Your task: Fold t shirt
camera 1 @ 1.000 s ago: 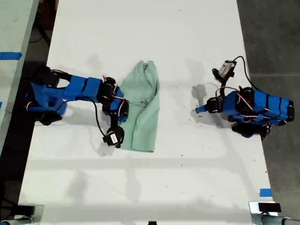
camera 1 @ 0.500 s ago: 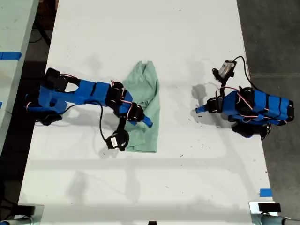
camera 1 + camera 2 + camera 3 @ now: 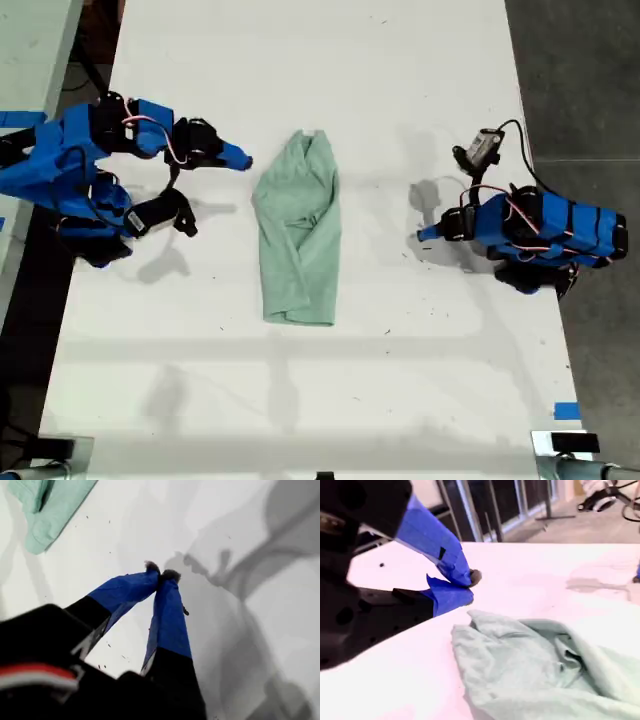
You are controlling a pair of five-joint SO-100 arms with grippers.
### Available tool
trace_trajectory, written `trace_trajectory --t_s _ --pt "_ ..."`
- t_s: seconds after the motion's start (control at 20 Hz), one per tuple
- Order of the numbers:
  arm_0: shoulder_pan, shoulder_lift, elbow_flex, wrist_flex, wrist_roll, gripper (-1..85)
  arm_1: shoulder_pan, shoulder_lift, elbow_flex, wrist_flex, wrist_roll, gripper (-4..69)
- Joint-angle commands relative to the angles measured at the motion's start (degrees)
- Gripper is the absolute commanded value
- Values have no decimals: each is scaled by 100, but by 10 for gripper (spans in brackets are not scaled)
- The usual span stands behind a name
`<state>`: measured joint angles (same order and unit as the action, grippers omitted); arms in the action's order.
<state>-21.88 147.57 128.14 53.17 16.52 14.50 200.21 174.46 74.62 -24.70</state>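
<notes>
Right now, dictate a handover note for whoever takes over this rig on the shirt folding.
My first gripper: shut, empty, over bare table on the exterior view's right, apart from the t shirt.
My second gripper: looks shut, empty, near the t shirt's narrow end, on the exterior view's left.
T shirt: mid-table, a narrow lengthwise strip, wrinkled, touched by neither gripper.
Done: sides look folded in.
Left: probably the crosswise fold.

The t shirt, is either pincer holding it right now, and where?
Neither. The t shirt lies free on the table; my first pincer and second pincer are both shut on nothing.
</notes>
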Motion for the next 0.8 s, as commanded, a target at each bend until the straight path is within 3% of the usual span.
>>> trace_trajectory --t_s 0.0,0.1,0.2,0.3,0.35,0.4,0.75 --pt "-633 1099 2610 -1354 686 -2 18 62 316 62 -35 19" --pt "-545 1160 3709 -2681 1222 -3 18 62 316 62 -26 19" --pt "-782 1608 4975 -3595 1239 -3 9 62 316 62 0 19" --pt "-932 4271 5774 -2320 1107 -3 0 62 325 62 9 19" --pt "-1037 5827 6064 -1107 896 -3 -18 62 325 62 0 19" --pt "-1336 5862 6021 -888 844 -3 -18 62 334 35 0 19" --pt "-1354 5862 6047 -932 747 -3 -18 70 334 62 9 19"
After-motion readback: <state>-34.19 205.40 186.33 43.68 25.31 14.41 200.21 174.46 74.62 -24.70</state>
